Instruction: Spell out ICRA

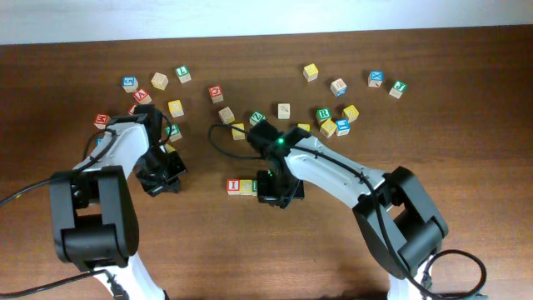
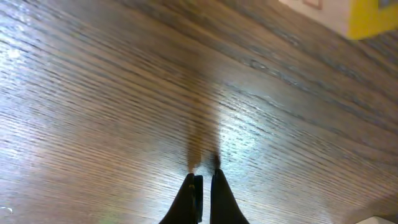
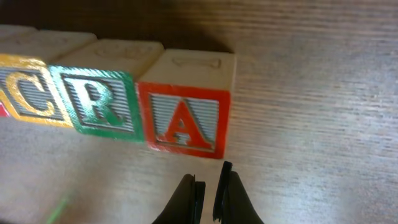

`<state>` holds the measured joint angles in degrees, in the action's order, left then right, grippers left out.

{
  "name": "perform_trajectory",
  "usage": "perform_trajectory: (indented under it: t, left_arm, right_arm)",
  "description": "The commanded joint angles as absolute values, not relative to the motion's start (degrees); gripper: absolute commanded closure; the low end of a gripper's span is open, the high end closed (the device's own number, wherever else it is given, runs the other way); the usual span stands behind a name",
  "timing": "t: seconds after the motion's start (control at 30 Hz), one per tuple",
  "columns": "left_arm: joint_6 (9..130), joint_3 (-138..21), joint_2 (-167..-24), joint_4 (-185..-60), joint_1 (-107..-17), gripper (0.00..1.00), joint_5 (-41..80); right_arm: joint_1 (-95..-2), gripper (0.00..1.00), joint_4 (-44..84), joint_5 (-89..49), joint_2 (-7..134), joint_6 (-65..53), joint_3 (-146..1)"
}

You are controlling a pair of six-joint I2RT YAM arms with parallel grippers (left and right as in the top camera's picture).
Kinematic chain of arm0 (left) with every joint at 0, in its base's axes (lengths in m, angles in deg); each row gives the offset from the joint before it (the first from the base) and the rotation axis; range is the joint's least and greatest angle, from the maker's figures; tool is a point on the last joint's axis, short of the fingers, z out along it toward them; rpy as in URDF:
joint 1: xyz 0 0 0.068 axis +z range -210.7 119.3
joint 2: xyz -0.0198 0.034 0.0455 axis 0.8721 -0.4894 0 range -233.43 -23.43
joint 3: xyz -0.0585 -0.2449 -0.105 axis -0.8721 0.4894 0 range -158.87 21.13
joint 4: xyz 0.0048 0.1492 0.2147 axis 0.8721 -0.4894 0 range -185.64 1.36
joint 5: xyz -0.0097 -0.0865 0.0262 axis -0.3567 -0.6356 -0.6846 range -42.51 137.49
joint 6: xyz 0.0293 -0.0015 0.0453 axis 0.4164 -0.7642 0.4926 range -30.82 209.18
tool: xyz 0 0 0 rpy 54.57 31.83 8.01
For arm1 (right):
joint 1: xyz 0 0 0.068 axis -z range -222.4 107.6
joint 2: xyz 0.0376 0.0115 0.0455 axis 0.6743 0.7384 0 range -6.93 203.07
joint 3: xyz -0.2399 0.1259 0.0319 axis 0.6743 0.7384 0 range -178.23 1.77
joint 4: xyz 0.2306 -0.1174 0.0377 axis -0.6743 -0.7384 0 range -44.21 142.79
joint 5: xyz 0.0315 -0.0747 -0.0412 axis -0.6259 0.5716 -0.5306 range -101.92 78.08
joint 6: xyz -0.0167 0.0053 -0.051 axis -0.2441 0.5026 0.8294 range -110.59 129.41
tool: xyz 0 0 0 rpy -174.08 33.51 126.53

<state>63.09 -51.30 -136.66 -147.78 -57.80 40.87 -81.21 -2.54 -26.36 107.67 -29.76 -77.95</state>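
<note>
A row of letter blocks lies on the table. In the overhead view the I block (image 1: 234, 186) is at its left end, and the rest is mostly hidden under my right gripper (image 1: 279, 193). The right wrist view shows the yellow C block (image 3: 28, 93), the green R block (image 3: 99, 102) and the red A block (image 3: 183, 121) side by side and touching. My right gripper (image 3: 208, 178) is shut and empty, just in front of the A block and apart from it. My left gripper (image 1: 162, 182) (image 2: 205, 177) is shut and empty, low over bare wood to the left of the row.
Several loose letter blocks lie scattered across the back of the table, from a blue one (image 1: 130, 82) at the left to a green one (image 1: 398, 88) at the right. A yellow block (image 2: 373, 17) shows at the top right of the left wrist view.
</note>
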Motion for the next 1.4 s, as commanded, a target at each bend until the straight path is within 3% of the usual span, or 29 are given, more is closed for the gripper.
perform_trajectory:
  t: [0.0,1.07,1.23,1.37]
  left_arm:
    - [64.0,-50.9,-136.9,-147.9,-57.5,1.00,41.3]
    - [65.3,-50.9,-136.9,-147.9,-58.4,1.00,40.9]
    - [65.3,-50.9,-136.9,-148.3,-61.0,1.00,40.9]
    - [65.3,-49.2,-136.9,-148.3,-64.1,1.00,40.9]
  right_arm:
    - [-83.0,0.95,-1.8,-23.4,107.9,-31.6,-78.1]
    - [-82.9,0.95,0.7,-25.5,107.8,-28.3,-79.2]
    - [-82.2,0.94,-8.7,-25.6,107.8,-24.9,-86.2]
    - [-76.5,0.91,-16.0,-24.5,107.9,-21.9,-88.3]
